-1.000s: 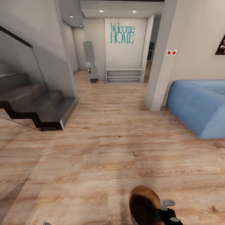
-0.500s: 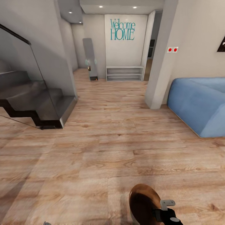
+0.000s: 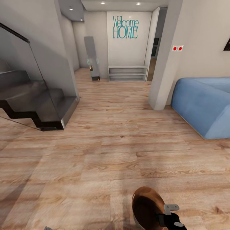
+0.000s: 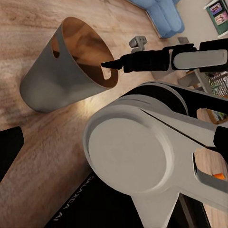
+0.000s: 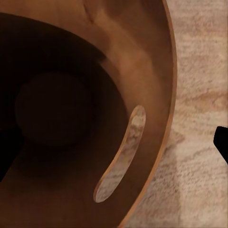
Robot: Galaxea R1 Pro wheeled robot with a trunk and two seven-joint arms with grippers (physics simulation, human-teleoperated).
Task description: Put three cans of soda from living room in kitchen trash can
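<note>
The trash can (image 3: pixel 145 206), pale grey outside and glossy brown inside, is low at the bottom of the head view. My right gripper (image 3: pixel 159 218) is open around its rim. In the left wrist view the bin (image 4: pixel 52 76) tilts above the wood floor, with the right gripper (image 4: pixel 109 66) open at its brown rim. The right wrist view looks into the dark interior of the bin (image 5: pixel 71 118), past a handle slot (image 5: pixel 118 156). My left gripper's black fingers (image 4: pixel 9 147) sit far apart at the picture's edges, with nothing between them. No soda cans are visible in the bin.
Light wood floor stretches ahead to a hallway with a low white shelf (image 3: pixel 127 73) under a "Welcome HOME" sign. Dark stairs with a glass rail (image 3: pixel 35 102) stand on the left. A grey pillar (image 3: pixel 163 64) and the blue sofa (image 3: pixel 204 105) are on the right.
The whole head view has shifted slightly: the camera has tilted a little downward. The bin stays by my right gripper at the same spot.
</note>
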